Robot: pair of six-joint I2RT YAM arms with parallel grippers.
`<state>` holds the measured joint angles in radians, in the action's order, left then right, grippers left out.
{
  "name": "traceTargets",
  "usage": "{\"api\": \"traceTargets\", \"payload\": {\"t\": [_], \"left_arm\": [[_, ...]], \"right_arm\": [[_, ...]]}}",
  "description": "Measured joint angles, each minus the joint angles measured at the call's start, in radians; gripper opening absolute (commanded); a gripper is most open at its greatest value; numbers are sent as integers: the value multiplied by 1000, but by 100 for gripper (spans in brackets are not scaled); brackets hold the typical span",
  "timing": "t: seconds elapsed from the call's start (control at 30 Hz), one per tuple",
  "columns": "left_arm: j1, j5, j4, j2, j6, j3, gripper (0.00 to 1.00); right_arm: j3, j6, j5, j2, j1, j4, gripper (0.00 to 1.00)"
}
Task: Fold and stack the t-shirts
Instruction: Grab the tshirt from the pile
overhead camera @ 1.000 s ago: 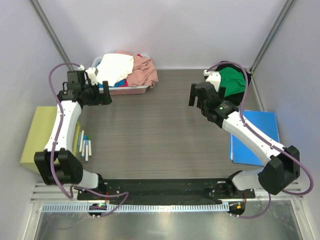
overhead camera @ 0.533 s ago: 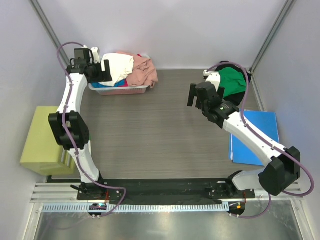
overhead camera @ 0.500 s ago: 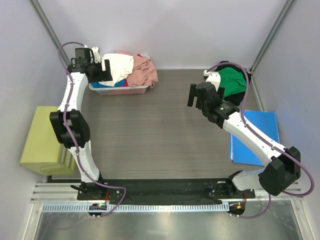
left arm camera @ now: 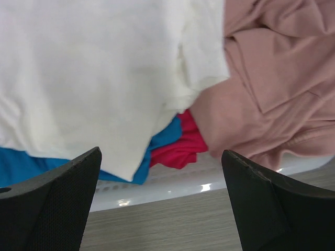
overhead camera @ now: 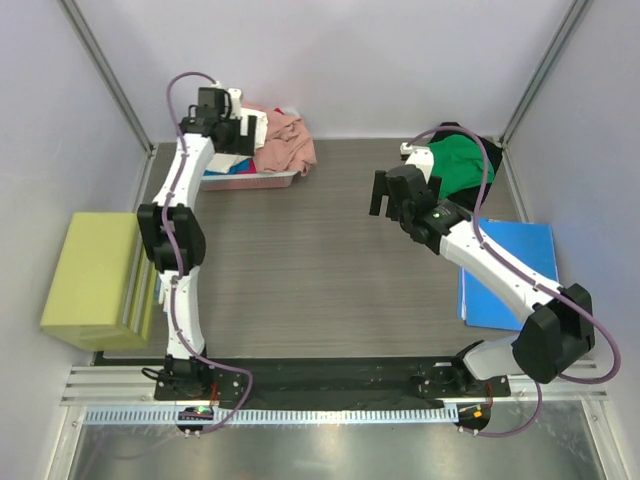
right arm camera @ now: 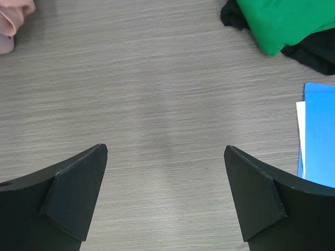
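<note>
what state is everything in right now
left hand: open, empty, over the basket
right hand: open, empty, above the table
white t-shirt: unfolded, topping the basket pile
salmon pink t-shirt: crumpled in the basket
bright blue t-shirt: buried under the white one
green t-shirt: lying on the black t-shirt
blue folder: flat on table

The left gripper (overhead camera: 229, 127), earlier beside the left end of the white basket (overhead camera: 272, 180), is now over the basket, above the white t-shirt (left arm camera: 94, 78). The right gripper (overhead camera: 384, 194) is now slightly nearer the basket.
</note>
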<state>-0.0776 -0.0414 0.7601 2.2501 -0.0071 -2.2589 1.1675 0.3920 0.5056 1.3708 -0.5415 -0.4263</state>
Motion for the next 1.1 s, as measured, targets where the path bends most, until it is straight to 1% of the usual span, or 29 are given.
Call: {"api": "traceTargets", "payload": {"t": [0.1, 0.2, 0.37, 0.5, 0.57, 0.6, 0.8, 0.83, 0.9, 0.93, 0.97, 1.03, 1.07, 1.1], "left_arm": [[-50, 4, 2, 18, 15, -1, 98], [-64, 21, 4, 33, 20, -1, 98], [-26, 49, 4, 47, 10, -2, 98], [14, 50, 3, 70, -11, -32, 98], [27, 57, 0, 76, -11, -35, 95], [29, 62, 0, 80, -11, -36, 91], [12, 87, 0, 131, -10, -69, 89], [9, 91, 0, 139, -10, -71, 86], [5, 100, 0, 153, -9, -71, 74], [4, 104, 0, 159, -5, -71, 67], [3, 107, 0, 161, -7, -71, 51], [3, 117, 0, 161, -7, -71, 36], [4, 120, 0, 161, -7, -73, 25], [4, 120, 0, 161, -6, -75, 21]], "right_arm": [[1, 3, -13, 33, 0, 2, 100], [1, 3, -21, 53, 0, 3, 100], [2, 3, -27, 56, 0, 8, 100], [2, 2, -29, 56, -1, 9, 100], [2, 2, -30, 56, -1, 9, 100], [2, 2, -30, 56, -1, 9, 100], [2, 2, -39, 55, -1, 9, 100], [2, 2, -40, 54, -1, 9, 99], [2, 2, -43, 51, -1, 9, 97], [2, 2, -45, 49, -1, 9, 94], [2, 2, -46, 47, -1, 10, 92], [2, 2, -50, 47, -1, 11, 89], [2, 2, -53, 47, -1, 11, 89], [2, 2, -56, 47, -1, 10, 88]]}}
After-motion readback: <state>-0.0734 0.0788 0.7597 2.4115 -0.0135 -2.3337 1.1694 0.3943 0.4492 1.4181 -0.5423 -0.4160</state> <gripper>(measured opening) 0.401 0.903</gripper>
